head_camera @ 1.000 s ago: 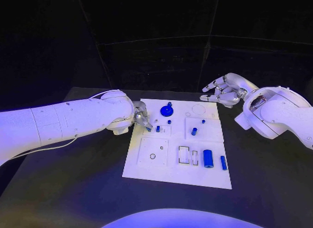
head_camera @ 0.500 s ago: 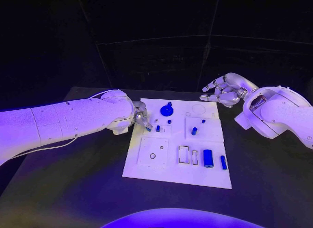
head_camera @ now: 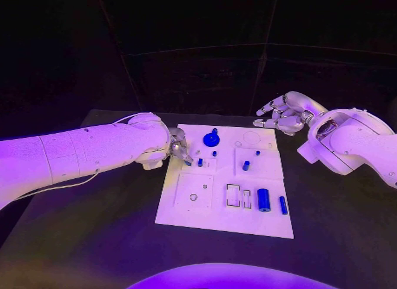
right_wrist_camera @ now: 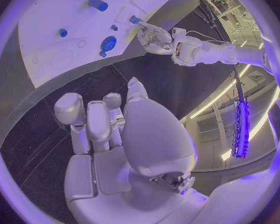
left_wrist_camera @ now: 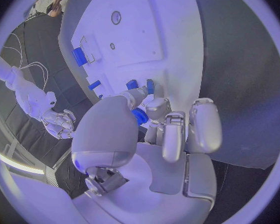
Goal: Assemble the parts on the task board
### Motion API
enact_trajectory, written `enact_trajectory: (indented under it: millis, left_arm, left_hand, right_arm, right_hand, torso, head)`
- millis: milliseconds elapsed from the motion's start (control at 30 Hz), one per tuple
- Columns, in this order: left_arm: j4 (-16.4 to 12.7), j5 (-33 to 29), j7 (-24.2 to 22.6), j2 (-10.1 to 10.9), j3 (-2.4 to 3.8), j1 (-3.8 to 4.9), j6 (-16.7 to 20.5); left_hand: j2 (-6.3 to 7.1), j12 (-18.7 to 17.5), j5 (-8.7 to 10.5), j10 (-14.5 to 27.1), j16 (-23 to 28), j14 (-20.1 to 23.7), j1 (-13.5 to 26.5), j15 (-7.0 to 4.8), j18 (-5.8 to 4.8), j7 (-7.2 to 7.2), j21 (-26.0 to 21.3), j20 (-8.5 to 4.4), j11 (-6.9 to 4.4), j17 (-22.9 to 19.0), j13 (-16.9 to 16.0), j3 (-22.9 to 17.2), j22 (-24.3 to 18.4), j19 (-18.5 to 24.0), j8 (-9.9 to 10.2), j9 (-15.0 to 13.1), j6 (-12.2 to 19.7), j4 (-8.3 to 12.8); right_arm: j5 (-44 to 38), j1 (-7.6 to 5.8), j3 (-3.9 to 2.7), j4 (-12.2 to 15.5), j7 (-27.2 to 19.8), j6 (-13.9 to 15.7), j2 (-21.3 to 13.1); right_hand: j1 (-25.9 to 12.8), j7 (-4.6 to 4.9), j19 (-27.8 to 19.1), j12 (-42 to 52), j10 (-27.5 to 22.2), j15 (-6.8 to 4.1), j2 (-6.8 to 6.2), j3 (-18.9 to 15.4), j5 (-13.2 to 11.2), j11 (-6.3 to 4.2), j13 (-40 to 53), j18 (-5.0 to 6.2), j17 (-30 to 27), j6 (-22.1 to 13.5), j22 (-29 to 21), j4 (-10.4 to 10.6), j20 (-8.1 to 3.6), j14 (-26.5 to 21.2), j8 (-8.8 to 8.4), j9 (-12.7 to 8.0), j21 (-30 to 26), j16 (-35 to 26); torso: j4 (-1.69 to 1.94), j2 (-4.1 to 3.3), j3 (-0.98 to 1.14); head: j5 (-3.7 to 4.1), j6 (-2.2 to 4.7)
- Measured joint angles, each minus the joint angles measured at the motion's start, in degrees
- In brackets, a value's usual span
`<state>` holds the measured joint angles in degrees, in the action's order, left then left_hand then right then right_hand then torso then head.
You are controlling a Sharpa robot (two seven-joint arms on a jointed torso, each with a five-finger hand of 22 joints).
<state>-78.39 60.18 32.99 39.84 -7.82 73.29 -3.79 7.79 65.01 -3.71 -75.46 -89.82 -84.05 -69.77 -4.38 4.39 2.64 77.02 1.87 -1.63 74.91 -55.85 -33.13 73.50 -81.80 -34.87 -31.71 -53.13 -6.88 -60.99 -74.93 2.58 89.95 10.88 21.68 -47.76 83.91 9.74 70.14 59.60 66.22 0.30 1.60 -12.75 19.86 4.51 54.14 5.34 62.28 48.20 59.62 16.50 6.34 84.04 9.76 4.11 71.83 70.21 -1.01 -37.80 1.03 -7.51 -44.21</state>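
The left silver hand (head_camera: 180, 150) is pinching a small blue cylindrical peg (head_camera: 200, 162) at the flat white rectangular task board's (head_camera: 207, 214) left edge. The right silver hand (head_camera: 284, 114) is hovering beyond the board's far right corner, fingers loosely spread, holding nothing.

At the frame's centre lies the white task board (head_camera: 198, 212) on a black table (head_camera: 94, 241). Its parts are blue: a round knob (head_camera: 211, 140) near the top, a cylinder (head_camera: 263, 200) at lower right.
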Motion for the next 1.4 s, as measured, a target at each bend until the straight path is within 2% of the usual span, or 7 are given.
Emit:
enact_trajectory:
  millis: [33, 67, 267, 333, 400, 1000, 1400]
  left_arm:
    - [0.09, 0.01, 0.02, -0.07, 0.00, 0.01, -0.06]
    - [0.18, 0.02, 0.03, -0.15, -0.01, 0.01, -0.13]
    - [0.90, 0.09, 0.21, -0.77, -0.02, 0.06, -0.62]
    - [1.10, 0.12, 0.26, -0.91, -0.02, 0.06, -0.76]
    - [1.33, 0.14, 0.32, -1.08, -0.02, 0.08, -0.90]
    - [2.48, 0.14, 0.48, -2.06, -0.08, 0.04, -1.35]
    - [2.67, 0.14, 0.58, -2.17, -0.14, -0.04, -1.35]
  left_hand:
    - [0.01, 0.00, 0.00, -0.01, 0.00, 0.00, 0.64, 0.00, 0.00, -0.02, 0.00, 0.00, 0.00, 0.00, 0.00, -0.04, 0.00, 0.00, -0.06, -0.03, -0.02, 0.03]
    - [0.15, 0.00, 0.01, -0.01, 0.00, 0.00, 0.99, 0.00, 0.00, -0.13, 0.00, 0.00, -0.01, 0.00, 0.00, -1.23, 0.00, 0.00, -0.08, -0.03, -0.13, 1.23]
    - [0.43, 0.24, 0.06, -0.11, 0.00, 0.00, 2.16, 0.00, 0.00, -0.62, 0.00, -0.15, -0.10, 0.00, -0.35, -1.44, 0.11, -0.15, -0.26, 0.05, -0.63, 1.44]
    - [0.58, 0.28, 0.09, -0.23, 0.00, 0.21, 3.01, -0.21, 0.00, -0.66, 0.00, -0.17, -0.21, 0.00, -0.53, -2.40, 0.18, -0.18, -0.27, 0.27, -0.99, 2.77]
    - [0.58, 0.58, 0.14, -0.41, 0.00, 0.09, 3.69, -0.34, 0.00, -0.71, 0.00, -0.17, -0.22, 0.00, -0.68, -2.38, 0.24, -0.18, -0.26, 0.36, -1.34, 2.90]
    - [0.62, 0.96, 0.15, -0.71, 0.00, -0.01, 4.93, -0.43, 0.00, -1.01, 0.00, -0.54, -0.52, 0.00, -1.24, 0.08, 0.68, -0.54, -0.44, 0.51, -2.08, 1.54]
    - [1.03, 1.33, 0.12, -0.82, 0.00, 0.20, 6.68, -0.64, 0.01, -1.20, 0.21, -0.54, -0.64, 0.00, -1.66, 4.23, 0.98, -0.54, -0.68, 0.63, -2.68, -0.40]
  right_arm:
    - [0.00, 0.00, 0.00, 0.00, 0.00, 0.00, 0.00]
    - [0.00, 0.00, 0.00, 0.00, 0.00, 0.00, 0.00]
    - [0.00, 0.00, 0.00, 0.02, 0.00, 0.00, 0.00]
    - [0.00, 0.00, 0.00, 0.04, 0.00, 0.00, 0.00]
    - [0.00, 0.00, 0.00, 0.06, 0.00, -0.01, -0.04]
    - [0.00, 0.00, 0.00, 0.18, 0.01, 0.00, -0.12]
    - [0.00, 0.00, 0.00, 0.19, 0.01, 0.00, -0.13]
  right_hand:
    - [0.00, 0.00, 0.00, 0.00, 0.00, 0.00, 0.00, 0.00, 0.00, 0.00, 0.00, 0.00, 0.00, 0.00, 0.00, 0.00, 0.00, 0.00, 0.00, 0.00, 0.00, 0.00]
    - [0.00, 0.00, 0.00, 0.00, 0.00, 0.00, 0.00, 0.00, 0.00, 0.00, 0.00, 0.00, 0.00, 0.00, 0.00, 0.00, 0.00, 0.00, 0.00, 0.00, 0.00, 0.00]
    - [0.00, 0.00, 0.00, 0.00, 0.00, 0.00, 0.00, 0.00, 0.00, 0.00, 0.00, 0.00, 0.00, 0.00, 0.00, 0.00, 0.00, 0.00, 0.00, 0.00, 0.00, 0.00]
    - [0.00, 0.00, 0.00, 0.00, 0.00, 0.00, 0.00, 0.00, 0.00, 0.00, 0.00, 0.00, -0.01, 0.00, 0.00, 0.00, 0.00, 0.00, 0.00, 0.00, 0.00, 0.00]
    - [0.00, 0.00, 0.00, 0.00, 0.00, 0.00, 0.00, 0.00, 0.00, 0.00, 0.00, 0.00, -0.01, 0.00, 0.00, 0.00, 0.00, 0.00, 0.00, 0.00, 0.00, 0.00]
    - [-0.31, 0.00, 0.00, 0.00, 0.00, 0.00, 0.31, -0.31, 0.00, 0.00, 0.00, 0.00, -0.02, 0.00, 0.00, -0.01, 0.00, 0.00, 0.00, 0.00, -0.22, 0.00]
    - [-0.31, 0.00, 0.00, 0.00, 0.00, 0.00, 0.30, -0.31, 0.00, 0.00, -0.01, 0.00, -0.02, 0.00, 0.00, -0.01, 0.00, 0.00, 0.00, 0.00, -0.22, 0.00]
  torso:
    - [0.00, 0.01, 0.00]
    - [0.00, 0.01, 0.00]
    - [-0.01, 0.02, 0.01]
    - [-0.01, 0.02, 0.01]
    - [-0.03, 0.02, 0.01]
    - [-0.03, 0.02, 0.02]
    - [0.03, 0.01, 0.01]
  head:
    - [0.00, 0.00]
    - [0.00, 0.01]
    - [-0.04, -0.05]
    - [0.07, -0.05]
    - [0.10, -0.05]
    - [0.47, -0.07]
    - [0.53, -0.10]
